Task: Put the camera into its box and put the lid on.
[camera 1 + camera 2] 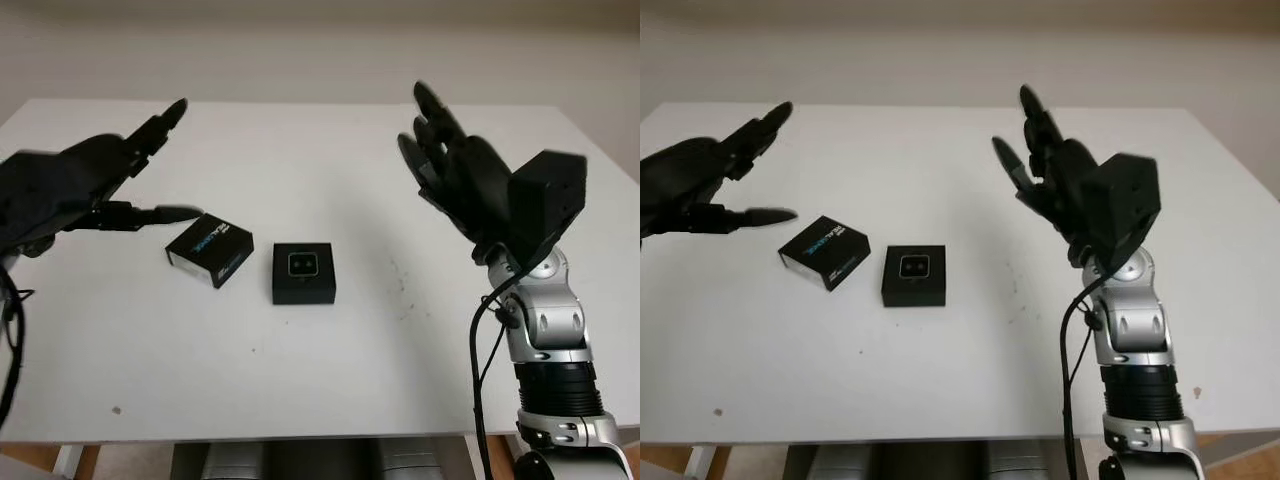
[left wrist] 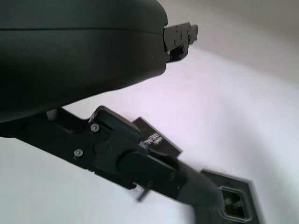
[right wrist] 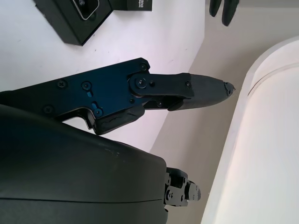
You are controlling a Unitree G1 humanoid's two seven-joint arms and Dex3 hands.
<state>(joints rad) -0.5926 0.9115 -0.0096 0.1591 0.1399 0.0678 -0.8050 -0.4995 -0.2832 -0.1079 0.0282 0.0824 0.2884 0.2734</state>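
A small black square box lies on the white table just left of centre, with the camera sitting in it, lens up. The black lid, marked with blue lettering, lies flat just left of the box, a narrow gap between them. My left hand hovers open above the table, left of the lid and holding nothing. My right hand is raised open well right of the box, also holding nothing. The left wrist view shows the lid and box beyond my fingers.
My right arm's silver forearm stands upright at the front right, with a black cable along it. The table's front edge runs near the bottom of the head views. A few small dark specks mark the surface right of the box.
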